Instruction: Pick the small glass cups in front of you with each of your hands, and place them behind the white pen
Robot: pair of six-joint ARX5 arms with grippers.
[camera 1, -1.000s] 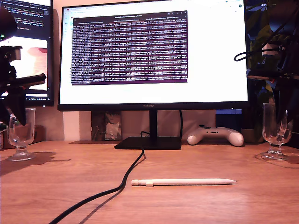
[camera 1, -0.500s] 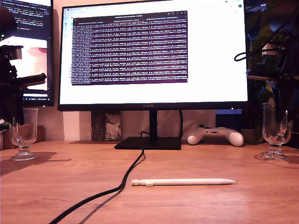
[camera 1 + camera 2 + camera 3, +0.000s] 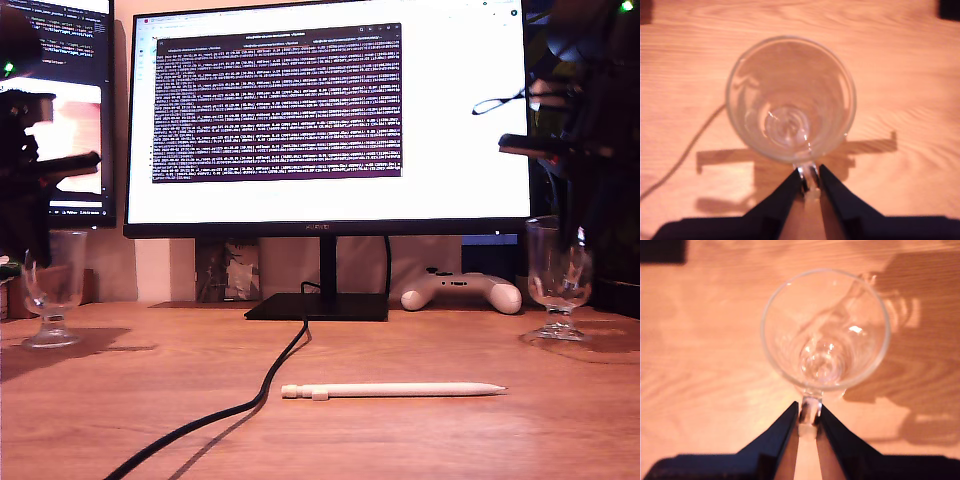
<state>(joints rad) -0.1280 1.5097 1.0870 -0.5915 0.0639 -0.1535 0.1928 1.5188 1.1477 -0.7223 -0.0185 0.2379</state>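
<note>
Inward, toward the exterior view's left, the right cup (image 3: 558, 275) has shifted; the left cup (image 3: 50, 285) barely has. My first hand (image 3: 810, 175) and my second hand (image 3: 809, 410) each clench a cup's handle. Both cups are well apart from the white pen (image 3: 392, 390), with placing behind it left.

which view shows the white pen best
The exterior view: the white pen lies whole on the desk in front of the monitor. Neither wrist view shows it; each looks down into a glass cup.
</note>
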